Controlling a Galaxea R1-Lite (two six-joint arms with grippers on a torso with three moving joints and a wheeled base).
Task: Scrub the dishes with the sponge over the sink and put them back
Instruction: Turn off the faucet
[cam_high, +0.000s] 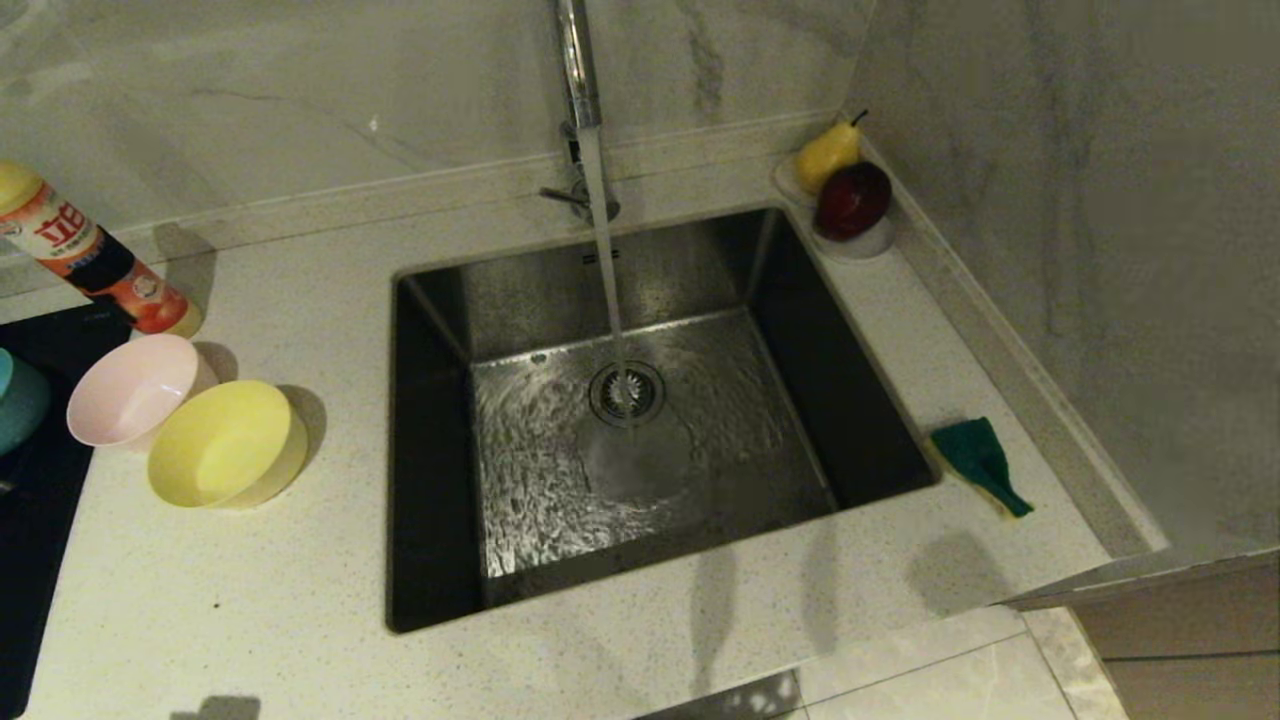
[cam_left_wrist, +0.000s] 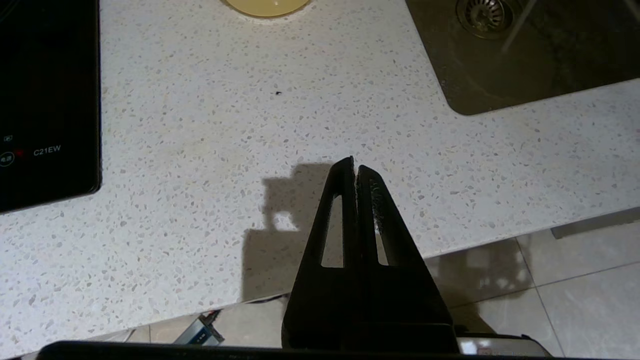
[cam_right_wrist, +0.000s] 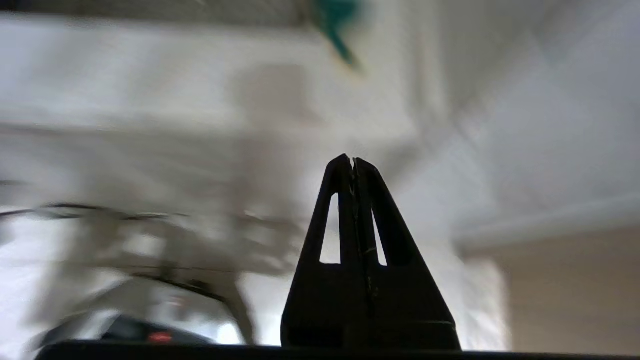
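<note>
A pale speckled stone counter (cam_high: 300, 600) is surrounding the square steel sink (cam_high: 640, 420), where water is running from the tall chrome tap (cam_high: 580, 90). The pale pink plastic bowl (cam_high: 135, 390) and yellow plastic bowl (cam_high: 225, 445) are sitting touching, left of the basin; the bent green-and-yellow sponge (cam_high: 980, 465) is lying right of it. The left gripper (cam_left_wrist: 355, 167) and right gripper (cam_right_wrist: 352, 165) are both pressed together, holding nothing.

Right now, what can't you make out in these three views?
- Blue bowl: head view, cut off by the left edge, only a sliver shows.
- Detergent bottle: head view, top cut by the left edge; label unreadable.
- Sponge: right wrist view, motion blur leaves a green smear.
- Yellow bowl: left wrist view, cut by the frame edge.
- Left hand, right hand: out of the head view; their place over the counter is unclear.
</note>
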